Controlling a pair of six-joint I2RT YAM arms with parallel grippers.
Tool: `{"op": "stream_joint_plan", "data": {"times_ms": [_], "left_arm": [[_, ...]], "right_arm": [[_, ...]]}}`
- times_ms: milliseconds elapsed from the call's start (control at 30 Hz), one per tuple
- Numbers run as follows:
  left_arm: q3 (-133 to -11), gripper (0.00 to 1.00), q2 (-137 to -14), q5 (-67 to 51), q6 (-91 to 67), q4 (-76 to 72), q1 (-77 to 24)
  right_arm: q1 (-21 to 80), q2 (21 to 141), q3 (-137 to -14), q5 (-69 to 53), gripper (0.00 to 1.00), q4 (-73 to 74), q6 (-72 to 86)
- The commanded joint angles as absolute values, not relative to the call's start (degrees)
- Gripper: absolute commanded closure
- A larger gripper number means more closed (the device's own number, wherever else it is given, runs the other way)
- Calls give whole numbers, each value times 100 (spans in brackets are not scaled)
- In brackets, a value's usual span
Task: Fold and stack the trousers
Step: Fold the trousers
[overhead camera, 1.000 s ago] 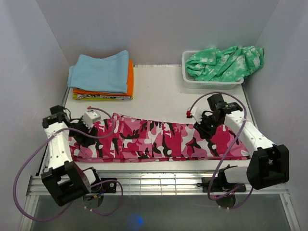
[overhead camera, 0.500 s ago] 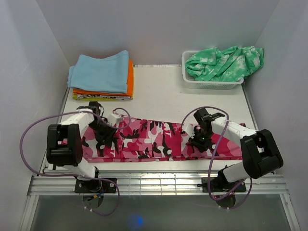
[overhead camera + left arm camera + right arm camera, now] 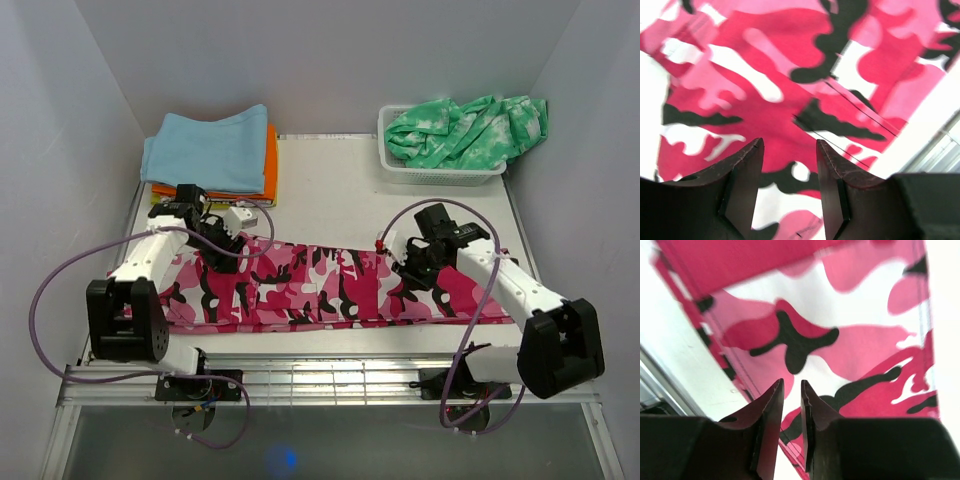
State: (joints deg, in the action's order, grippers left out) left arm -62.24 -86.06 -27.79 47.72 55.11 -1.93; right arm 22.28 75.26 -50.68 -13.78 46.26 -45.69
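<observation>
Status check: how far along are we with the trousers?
Done: the trousers lie as one long strip across the table, apparently folded lengthwise. In hand: left gripper and right gripper hover over it, holding nothing. Remaining: fold the strip crosswise, then put it on the stack at far left.

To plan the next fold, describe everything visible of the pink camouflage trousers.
The trousers are soft fabric in hot pink, pale pink, white and black blotches, with stitched seams. They lie flat as one long strip across the near side of the table. The left gripper and right gripper hang over it near its ends, jaws parted, gripping nothing; contact is unclear.
</observation>
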Motion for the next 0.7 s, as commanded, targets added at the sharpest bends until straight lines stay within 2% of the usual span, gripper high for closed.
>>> {"op": "stream_joint_plan", "data": {"times_ms": [0,100,267,667], "left_arm": [[-5828,43,-7946,-3164,5159,6011,-272],[-5406,41,-7700,-3190,4958,5959,-316],[-5072,30,-7401,-3314,4553,5862,-474],[-4667,27,-7128,-2918,4588,5783,-712]], "right_arm": [[2539,7190,-5265,-2241,73,5176,-4816],[2767,7137,-5125,-2250,71,5028,-4790],[3102,7303,-5001,-2031,70,4808,-4816],[3727,7593,-4114,-1372,66,3895,-4966]]}}
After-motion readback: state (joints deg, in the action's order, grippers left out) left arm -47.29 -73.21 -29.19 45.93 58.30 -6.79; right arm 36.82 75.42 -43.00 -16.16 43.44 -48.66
